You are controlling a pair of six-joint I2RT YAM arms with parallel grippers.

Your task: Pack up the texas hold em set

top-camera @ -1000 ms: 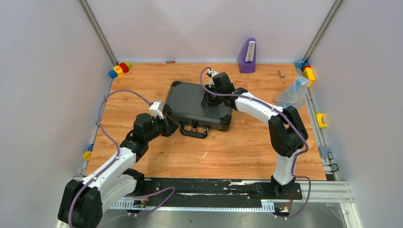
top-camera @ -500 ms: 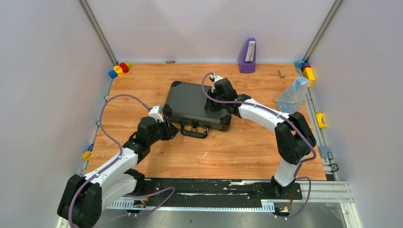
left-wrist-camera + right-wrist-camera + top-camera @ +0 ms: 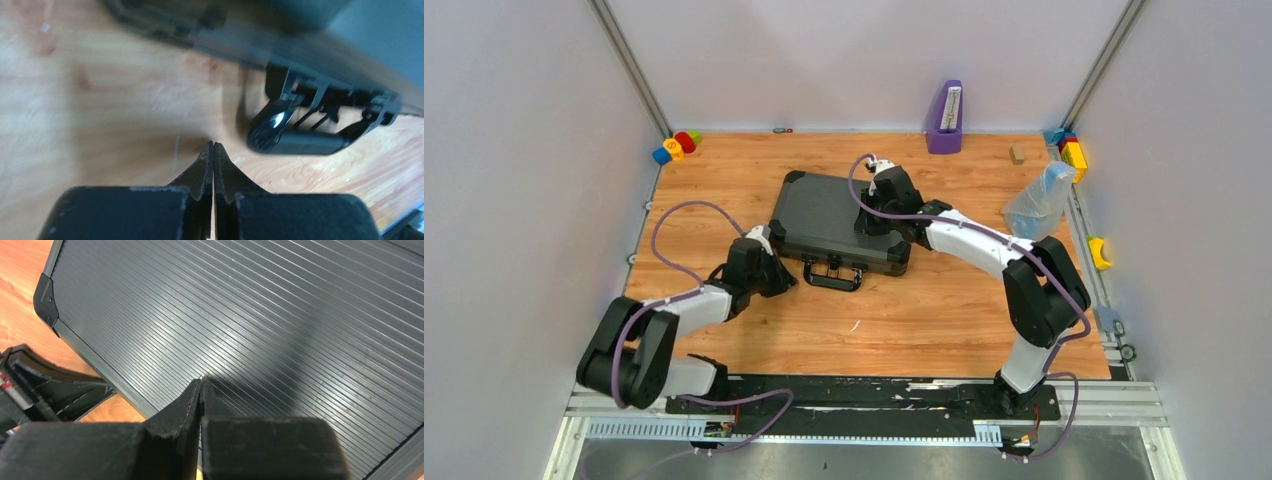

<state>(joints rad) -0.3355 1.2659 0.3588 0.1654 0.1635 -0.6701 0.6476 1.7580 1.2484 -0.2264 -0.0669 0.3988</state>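
Black case (image 3: 824, 212) lies directly beneath the right gripper (image 3: 201, 382), whose fingers are pressed together. Its handle (image 3: 300, 141) is just ahead-right of the left gripper (image 3: 213, 145), whose fingers are together too, holding nothing.

No text, brand, number or sign can be read in any view. At 11 o'clock on the table (image 3: 924, 310), the yellow toy block (image 3: 674, 150) carries a small dark round mark on its upper face. The mark is too small to tell whether it is a letter, a numeral or a symbol.
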